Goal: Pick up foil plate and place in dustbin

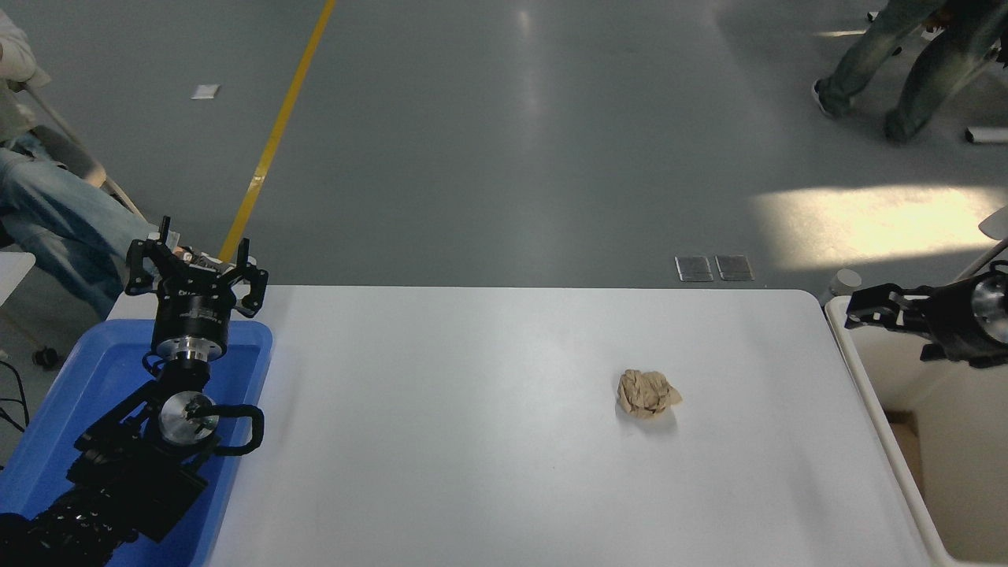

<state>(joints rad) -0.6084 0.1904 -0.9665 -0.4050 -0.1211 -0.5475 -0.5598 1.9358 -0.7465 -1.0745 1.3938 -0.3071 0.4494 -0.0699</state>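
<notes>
The foil plate is out of view. The dustbin (965, 472), a cream plastic bin, stands off the table's right edge, and a piece of brown cardboard shows inside it. My right gripper (860, 312) comes in from the right edge and hangs over the bin's far left corner. It points left, is open, and holds nothing. My left gripper (194, 264) is parked open over the blue tray at the lower left.
A crumpled brown paper ball (647, 394) lies on the white table (472, 441), right of the middle. A shallow blue tray (94, 378) sits at the table's left end. A seated person's legs show at the far left, and another person's legs at the top right.
</notes>
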